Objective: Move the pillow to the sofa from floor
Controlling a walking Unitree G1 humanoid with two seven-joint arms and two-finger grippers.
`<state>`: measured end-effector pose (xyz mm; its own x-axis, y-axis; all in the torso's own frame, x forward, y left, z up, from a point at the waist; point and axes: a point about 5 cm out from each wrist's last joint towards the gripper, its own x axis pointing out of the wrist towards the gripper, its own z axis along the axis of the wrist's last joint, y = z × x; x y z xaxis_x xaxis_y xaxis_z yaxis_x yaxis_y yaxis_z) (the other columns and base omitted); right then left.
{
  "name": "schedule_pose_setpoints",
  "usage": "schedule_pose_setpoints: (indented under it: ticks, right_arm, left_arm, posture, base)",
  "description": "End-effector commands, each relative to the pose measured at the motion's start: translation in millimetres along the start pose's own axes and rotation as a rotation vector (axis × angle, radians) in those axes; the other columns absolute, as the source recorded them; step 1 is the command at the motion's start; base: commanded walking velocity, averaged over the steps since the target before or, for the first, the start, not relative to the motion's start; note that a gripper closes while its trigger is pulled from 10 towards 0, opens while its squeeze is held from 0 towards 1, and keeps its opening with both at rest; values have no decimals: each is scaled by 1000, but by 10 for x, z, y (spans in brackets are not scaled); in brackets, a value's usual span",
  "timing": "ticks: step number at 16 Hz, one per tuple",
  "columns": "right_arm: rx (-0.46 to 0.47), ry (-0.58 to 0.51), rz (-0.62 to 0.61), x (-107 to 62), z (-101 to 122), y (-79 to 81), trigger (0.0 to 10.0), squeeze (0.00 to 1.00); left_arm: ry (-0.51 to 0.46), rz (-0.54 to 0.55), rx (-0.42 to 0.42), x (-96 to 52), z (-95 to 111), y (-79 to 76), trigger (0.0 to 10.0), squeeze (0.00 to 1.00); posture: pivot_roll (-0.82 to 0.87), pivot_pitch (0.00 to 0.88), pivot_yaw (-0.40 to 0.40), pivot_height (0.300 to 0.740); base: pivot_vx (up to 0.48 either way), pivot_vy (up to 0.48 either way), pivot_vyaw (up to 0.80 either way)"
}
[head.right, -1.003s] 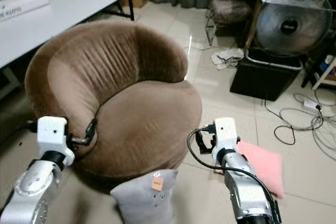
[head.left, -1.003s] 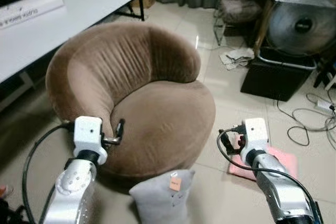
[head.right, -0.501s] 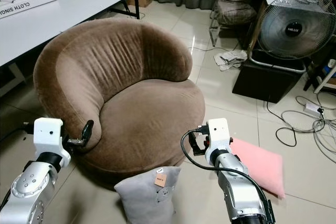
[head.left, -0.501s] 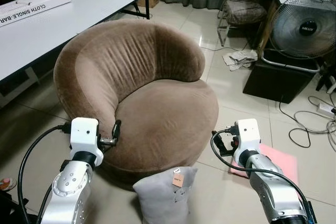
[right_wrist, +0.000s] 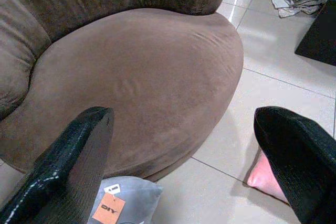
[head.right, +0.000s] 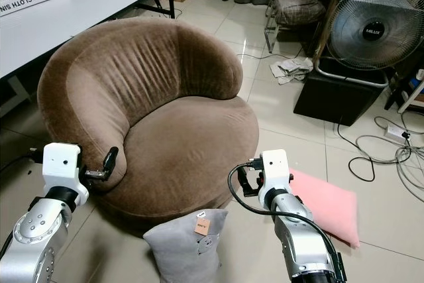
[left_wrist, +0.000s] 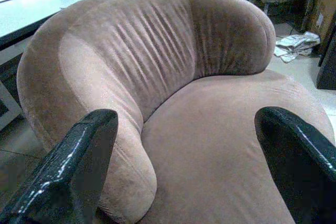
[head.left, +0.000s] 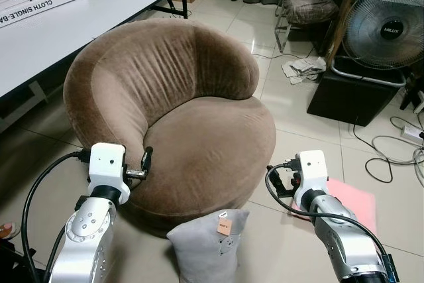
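the grey pillow [head.left: 209, 244] stands on the floor [head.left: 311, 130] against the front of the round brown sofa [head.left: 199, 144], an orange tag [head.left: 224, 226] on its top edge, between the two raised arms. the left gripper [left_wrist: 184, 166] and right gripper [right_wrist: 184, 156] both hang spread wide and empty on either side of it. the likely risk is a shallow pinch: soft fabric could slip out, or the fingers could catch just the tag. a pink pillow [head.right: 324, 205] lies near the right arm and could be taken by mistake. the sofa seat holds nothing.

White table [head.left: 79, 11] w/ long box [head.left: 36, 1], fan [head.left: 387, 28], floor cables [head.left: 391, 147]
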<state>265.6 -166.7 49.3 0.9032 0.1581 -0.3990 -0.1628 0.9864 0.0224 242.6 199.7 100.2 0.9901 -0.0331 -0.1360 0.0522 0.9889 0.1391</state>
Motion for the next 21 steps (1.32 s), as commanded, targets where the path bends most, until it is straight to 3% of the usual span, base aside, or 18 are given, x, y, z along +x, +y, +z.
schedule_pose_setpoints:
  ticks: [1, 4, 21]
  right_arm:
    - [11, -11, -13, -19, 39, -13, 10000, 0]
    - [16, -14, -23, -40, 30, -22, 10000, 0]
    - [13, -11, -37, -62, 12, -48, 10000, 0]
  left_arm:
    - [14, -26, 14, 26, -8, -18, 10000, 0]
    - [14, -42, 23, 61, 0, -30, 10000, 0]
    - [13, -58, 22, 130, 15, -80, 10000, 0]
  posture:
    - [78, 0, 4, 740]
    - [69, 0, 13, 740]
    - [43, 0, 28, 597]
  base:
    - [0, 0, 0]
    - [0, 0, 0]
    - [0, 0, 0]
